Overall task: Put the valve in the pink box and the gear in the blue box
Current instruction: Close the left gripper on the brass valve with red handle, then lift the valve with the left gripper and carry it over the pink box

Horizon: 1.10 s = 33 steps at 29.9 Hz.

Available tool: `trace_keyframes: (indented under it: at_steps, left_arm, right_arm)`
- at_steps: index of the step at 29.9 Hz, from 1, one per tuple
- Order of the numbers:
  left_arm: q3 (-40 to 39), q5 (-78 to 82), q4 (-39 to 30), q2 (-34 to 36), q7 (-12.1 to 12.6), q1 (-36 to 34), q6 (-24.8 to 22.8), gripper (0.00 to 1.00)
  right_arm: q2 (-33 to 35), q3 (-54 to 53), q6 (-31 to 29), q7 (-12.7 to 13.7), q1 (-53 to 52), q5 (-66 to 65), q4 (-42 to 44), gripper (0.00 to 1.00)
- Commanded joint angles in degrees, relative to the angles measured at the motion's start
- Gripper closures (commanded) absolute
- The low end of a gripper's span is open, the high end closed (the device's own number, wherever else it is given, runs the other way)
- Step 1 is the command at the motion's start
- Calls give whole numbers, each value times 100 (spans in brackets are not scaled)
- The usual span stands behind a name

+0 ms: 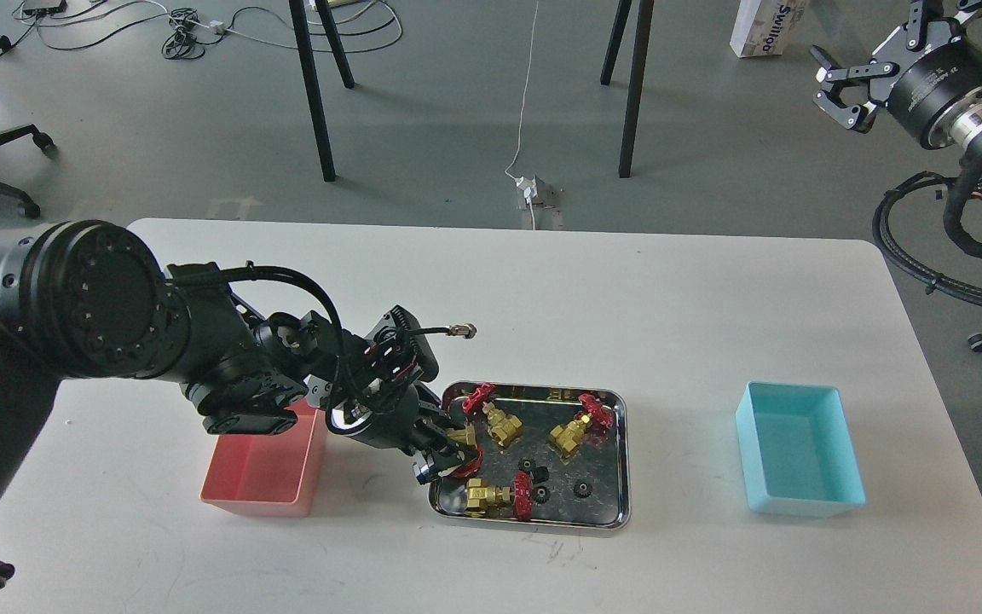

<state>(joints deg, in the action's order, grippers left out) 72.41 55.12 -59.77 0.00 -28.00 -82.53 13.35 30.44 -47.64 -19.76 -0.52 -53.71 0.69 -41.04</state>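
My left gripper (pixel 447 454) is over the left end of the shiny steel tray (pixel 625 460), shut on a brass valve (pixel 462 438) with a red handwheel, held just above the tray floor. Three more valves lie in the tray: one (pixel 498 421) at the back left, one (pixel 578 429) at the back right, one (pixel 495 496) at the front left. Four tiny black gears (pixel 542 492) lie near the tray's front middle. The pink box (pixel 265 473) stands left of the tray, partly under my left arm. The blue box (pixel 800 450) stands at the right. My right gripper (pixel 840 81) is open, high at the upper right, off the table.
The white table (pixel 627 298) carries the tray and both boxes. A loose cable end (pixel 464 330) sticks out of my left wrist above the tray. Black table legs, floor cables and a power strip (pixel 534 189) lie beyond the far edge.
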Motion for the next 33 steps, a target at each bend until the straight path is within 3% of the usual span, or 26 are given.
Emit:
trace_keyframes:
  at_steps: [1,13,21,25,33]
  left_arm:
    - [-8,7,-17,0,0,-8,80,79]
    - [-78,25,-158,0,0,-368,291,80]
    - [-43,42,-1176,228,0,-1273,590,80]
    - [-8,51,-1599,754,0,-1739,695,80]
    - [-78,885,-1959,2713,0,-1907,810,80]
  right_arm:
    - [-3,0,7,-1,10,1,0,0]
    - [-3,-17,7,-1,45,-8,0,0]
    - [-144,-166,366,-1,-148,10,-52,0]
    - [-161,-193,938,25,-473,10,-290,0]
    - [-91,-219,956,17,-667,10,-431,0]
